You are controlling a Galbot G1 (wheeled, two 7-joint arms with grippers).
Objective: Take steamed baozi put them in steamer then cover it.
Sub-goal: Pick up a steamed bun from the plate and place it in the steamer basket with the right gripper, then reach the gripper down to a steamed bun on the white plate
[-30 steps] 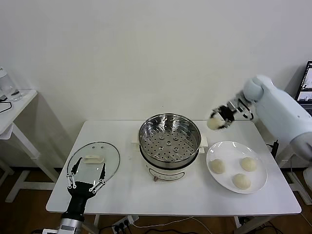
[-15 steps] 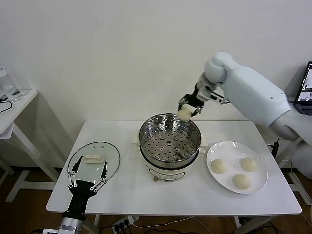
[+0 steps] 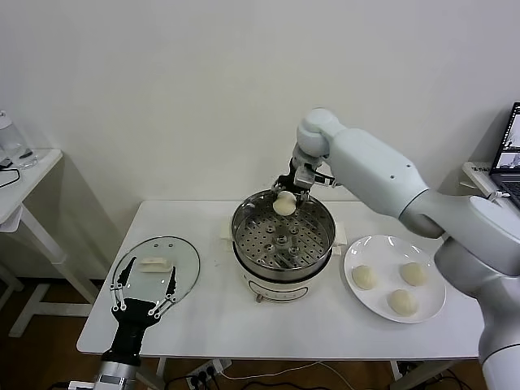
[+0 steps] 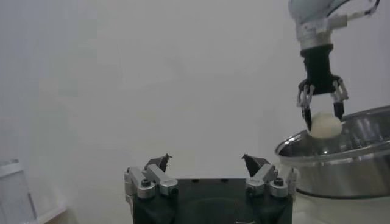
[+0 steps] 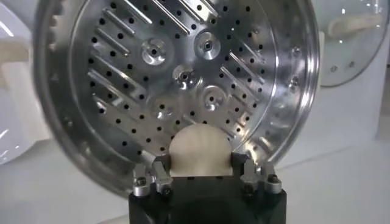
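My right gripper (image 3: 285, 197) hangs over the far rim of the steamer (image 3: 252, 215), shut on one cream-white baozi (image 3: 284, 204). In the right wrist view that baozi (image 5: 200, 149) sits between the fingers above the perforated floor of the steamer (image 5: 122, 79). Three more baozi (image 3: 362, 277) lie on the white plate (image 3: 435, 309) to the right. The glass cover (image 3: 185, 260) lies flat on the table at the left. My left gripper (image 3: 145, 292) is open at the table's near left edge, just in front of the cover, holding nothing.
The white table (image 3: 211, 325) ends close behind the steamer at a bare wall. A small side table (image 3: 24, 183) with a clear container stands far left. A laptop (image 3: 510, 146) sits beyond the right edge.
My right arm has swung left with the baozi, from above the plate to over the steamer's far rim, and has dropped lower. The left arm has stayed still.
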